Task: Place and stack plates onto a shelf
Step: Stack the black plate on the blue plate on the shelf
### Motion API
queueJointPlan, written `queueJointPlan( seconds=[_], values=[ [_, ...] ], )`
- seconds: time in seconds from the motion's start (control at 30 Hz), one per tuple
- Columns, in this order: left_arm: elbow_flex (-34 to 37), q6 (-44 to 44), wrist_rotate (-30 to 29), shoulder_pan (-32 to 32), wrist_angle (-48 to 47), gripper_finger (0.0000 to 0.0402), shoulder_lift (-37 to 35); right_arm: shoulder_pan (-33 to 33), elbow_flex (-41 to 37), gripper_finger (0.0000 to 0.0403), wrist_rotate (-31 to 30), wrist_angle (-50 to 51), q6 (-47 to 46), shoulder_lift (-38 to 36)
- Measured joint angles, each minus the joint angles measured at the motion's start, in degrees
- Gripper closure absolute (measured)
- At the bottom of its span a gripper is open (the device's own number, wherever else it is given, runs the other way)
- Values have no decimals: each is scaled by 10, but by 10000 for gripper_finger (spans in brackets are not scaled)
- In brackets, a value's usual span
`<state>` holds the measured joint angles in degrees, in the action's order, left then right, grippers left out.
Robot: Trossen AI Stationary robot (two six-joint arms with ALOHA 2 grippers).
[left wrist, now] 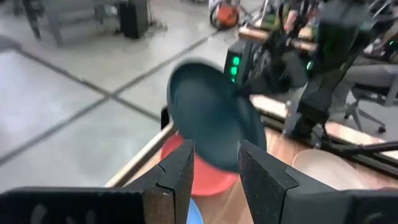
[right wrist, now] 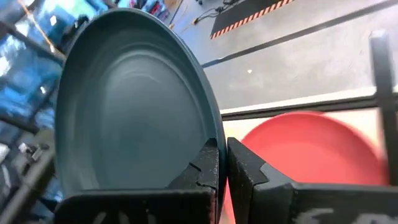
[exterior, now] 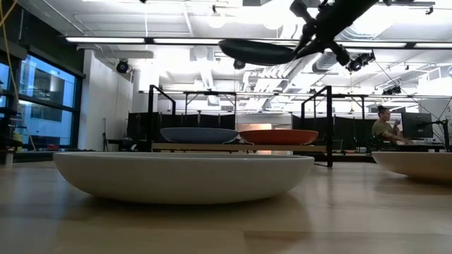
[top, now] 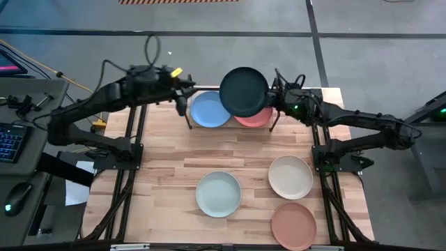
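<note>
My right gripper (top: 273, 95) is shut on the dark green plate (top: 244, 91), held high above the shelf (top: 189, 120) at the table's far edge. The blue plate (top: 210, 110) and the coral red plate (top: 255, 118) lie side by side on the shelf board. My left gripper (left wrist: 214, 167) is open and empty at the shelf's left end, above the blue plate. The pale mint plate (top: 218, 194), the cream plate (top: 290, 176) and the terracotta pink plate (top: 293, 224) rest on the tabletop. My right gripper pinches the dark green plate's rim (right wrist: 214, 140) between its two fingers, one finger on the inner face and one on the underside. The fingers come level from the table's right side. The plate is lifted clear above the shelf, slightly tilted (exterior: 258, 51).
The shelf's black upright loops (exterior: 318, 120) stand at both ends of the board. A person (exterior: 385, 128) sits in the room beyond the table. A keyboard and mouse (top: 10, 143) lie on a side desk to the left.
</note>
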<state>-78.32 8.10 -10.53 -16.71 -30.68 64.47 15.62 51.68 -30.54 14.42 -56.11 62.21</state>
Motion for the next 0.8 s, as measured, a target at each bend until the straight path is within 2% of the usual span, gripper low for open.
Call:
queueJointPlan(
  seconds=[0.13, 0.23, 0.43, 0.57, 0.73, 0.8],
  values=[
    [1, -13, -37, 18, 0, 290, -35, -70, 0, 403, -80, -21, -91, 42],
    [1, -13, -40, 24, 0, 291, -53, -129, 0, 403, -151, -16, -185, 92],
    [1, -13, -40, 26, 0, 291, -76, -204, 0, 403, -232, -37, -403, 198],
    [2, -8, -37, 26, 1, 291, -83, -207, 0, 403, -245, -109, -468, 263],
    [2, -8, -34, 26, 0, 291, -84, -171, 0, 403, -207, -271, -467, 349],
    [2, -8, -28, 26, 0, 291, -84, -153, 9, 403, -187, -294, -465, 377]
  ],
)
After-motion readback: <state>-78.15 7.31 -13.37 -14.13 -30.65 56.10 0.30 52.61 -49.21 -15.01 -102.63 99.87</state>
